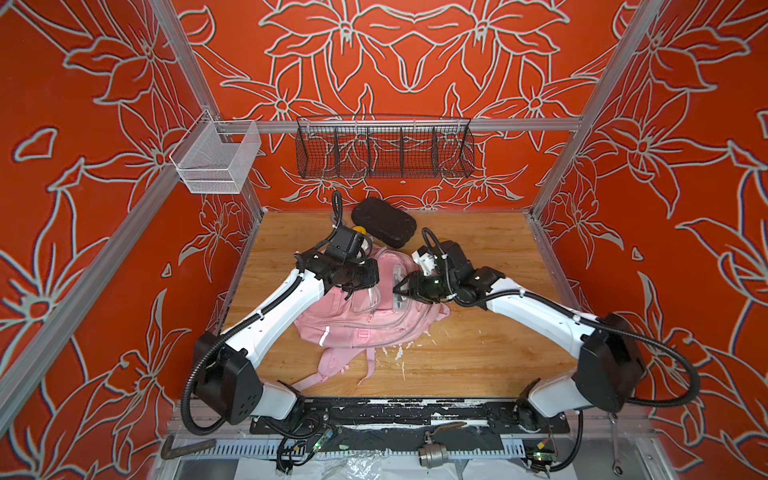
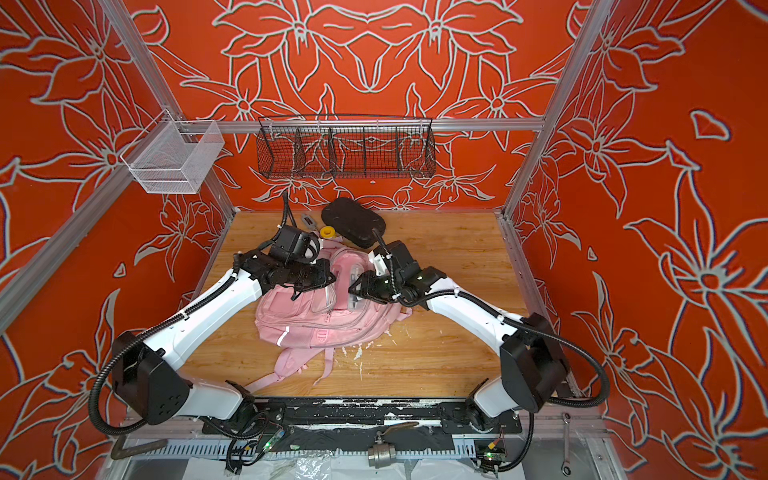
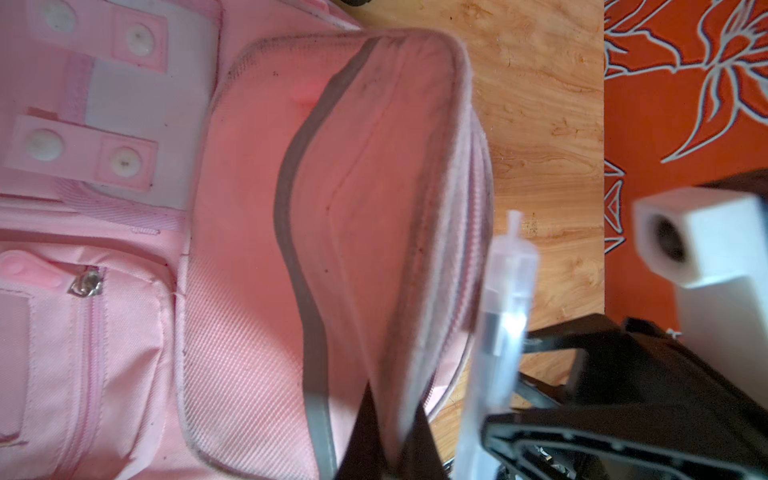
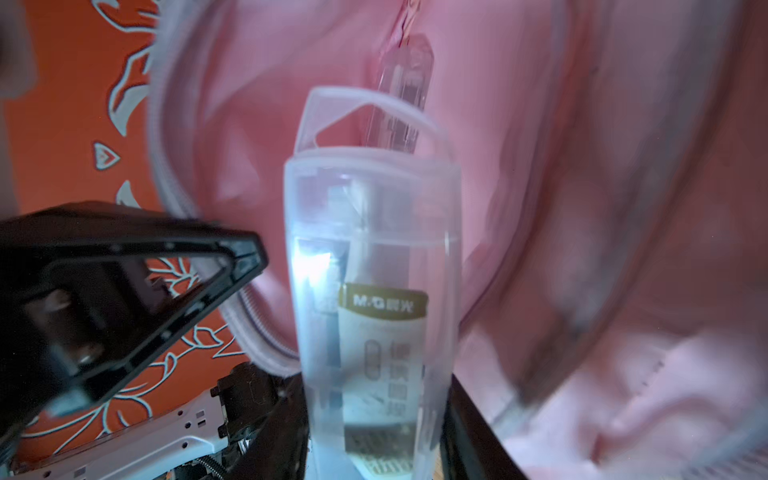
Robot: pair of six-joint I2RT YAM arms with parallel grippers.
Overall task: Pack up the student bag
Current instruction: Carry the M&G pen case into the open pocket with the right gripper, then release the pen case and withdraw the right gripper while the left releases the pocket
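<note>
- In both top views, you have the backpack lying on the table beneath both claws. Your left claw and right claw face each other over it, and a black case sits beyond them.
- In a top view, a yellow ring and a small grey item show just beyond the left claw's wrist.
- Left wrist view: only here do you see the left claw pressed together on the backpack's grey-edged flap. Snap tabs and a zip pull lie off to one side. A clear box stands just beside the flap, on the right claw's side.
- Right wrist view: only here can you read the box's label. The right claw is partly spread and pinches the box's near end. The box's far end points into the backpack's open mouth.
</note>
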